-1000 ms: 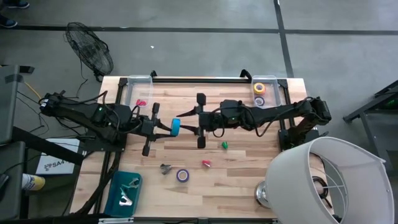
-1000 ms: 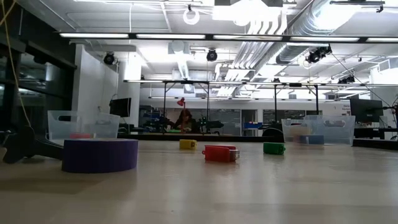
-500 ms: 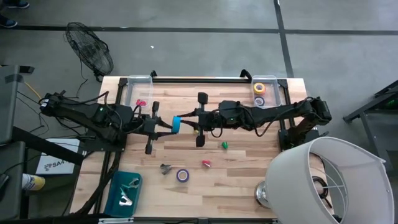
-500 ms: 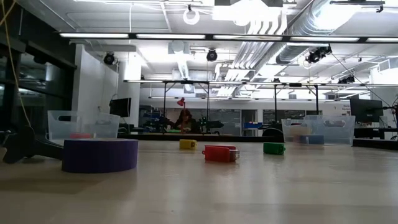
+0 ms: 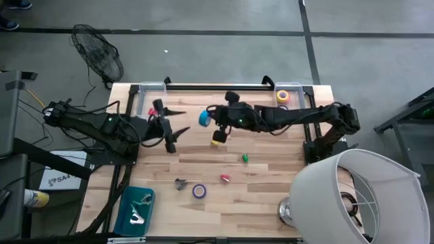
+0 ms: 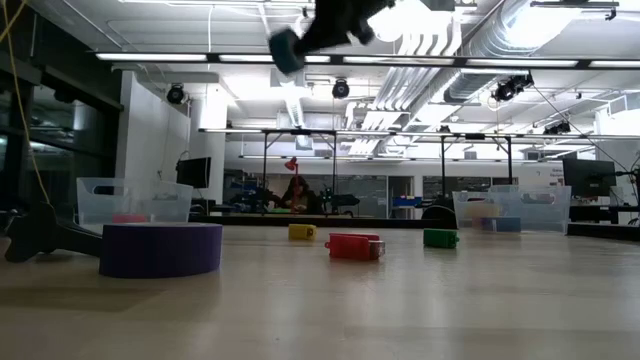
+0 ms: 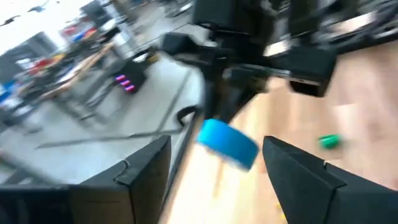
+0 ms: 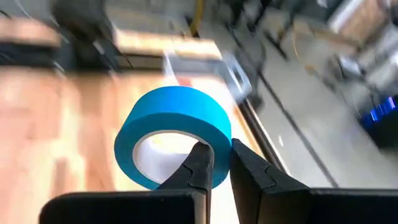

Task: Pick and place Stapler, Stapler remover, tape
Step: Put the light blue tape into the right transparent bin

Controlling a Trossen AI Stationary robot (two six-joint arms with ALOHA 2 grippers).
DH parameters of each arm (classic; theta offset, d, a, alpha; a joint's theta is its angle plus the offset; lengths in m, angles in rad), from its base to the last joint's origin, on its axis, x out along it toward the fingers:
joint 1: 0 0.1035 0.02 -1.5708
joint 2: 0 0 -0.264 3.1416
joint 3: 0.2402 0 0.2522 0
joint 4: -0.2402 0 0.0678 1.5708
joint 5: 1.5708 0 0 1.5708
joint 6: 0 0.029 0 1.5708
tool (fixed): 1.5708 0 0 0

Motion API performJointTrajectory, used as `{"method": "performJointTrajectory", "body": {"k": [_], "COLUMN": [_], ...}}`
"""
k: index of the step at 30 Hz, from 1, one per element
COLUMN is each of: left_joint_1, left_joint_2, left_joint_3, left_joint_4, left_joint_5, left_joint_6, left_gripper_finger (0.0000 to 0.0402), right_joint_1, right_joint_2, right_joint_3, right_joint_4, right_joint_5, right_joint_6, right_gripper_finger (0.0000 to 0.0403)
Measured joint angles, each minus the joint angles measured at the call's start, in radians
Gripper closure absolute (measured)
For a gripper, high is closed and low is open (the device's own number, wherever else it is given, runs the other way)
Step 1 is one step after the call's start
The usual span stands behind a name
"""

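A blue tape roll (image 5: 204, 118) hangs high above the table's middle, with my right gripper (image 5: 210, 119) shut on it; the low view shows the tape (image 6: 286, 48) well above the tabletop. My left gripper (image 5: 178, 123) stands open just left of it, nothing between its fingers (image 7: 143, 171). On the table lie a yellow stapler (image 5: 218, 135), a green stapler (image 5: 245, 158), a red stapler (image 5: 224, 178), a purple tape roll (image 5: 199, 191) and a stapler remover (image 5: 180, 183). My right gripper pinches the blue roll's wall (image 8: 217, 134), one finger (image 8: 199, 163) inside the pale hollow and the other (image 8: 249, 169) on the outer blue face. The fingers come level from the table's right side. The roll is lifted clear of the table.
A clear bin (image 5: 149, 102) stands at the far left with a pink thing in it. Another clear bin (image 5: 290, 102) at the far right holds a yellow and a purple roll. A teal tray (image 5: 135, 209) sits at the near left, a white lampshade (image 5: 356, 196) at the near right.
My right gripper has shut on the blue tape, which my left gripper held. My left gripper has opened, let go and moved toward the table's far side. My right gripper has come down with the tape, toward the far side.
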Motion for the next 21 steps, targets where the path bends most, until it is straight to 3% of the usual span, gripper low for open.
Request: {"method": "performJointTrajectory", "body": {"k": [6,11,16,21], "left_joint_1": [0.000,0.007,0.102,0.281], "left_joint_2": [0.000,0.014,0.013,0.014], "left_joint_3": [0.000,0.000,0.000,-0.034], "left_joint_4": [-0.063,-0.125,-0.202,-0.184], "left_joint_5": [-0.201,-0.271,-0.174,0.047], "left_joint_6": [-0.008,-0.016,-0.014,0.114], "left_gripper_finger": [0.0146,0.0145,0.0145,0.0145], "right_joint_1": [-0.072,-0.143,-0.233,-0.334], "right_joint_2": [0.000,0.000,0.000,0.002], "right_joint_3": [0.000,0.000,0.000,0.000], "right_joint_4": [-0.219,-0.334,-0.447,-0.556], "right_joint_5": [0.036,0.070,0.122,0.172], "right_joint_6": [0.129,0.215,0.377,0.593], "right_gripper_finger": [0.0377,0.0377,0.0376,0.0376]}}
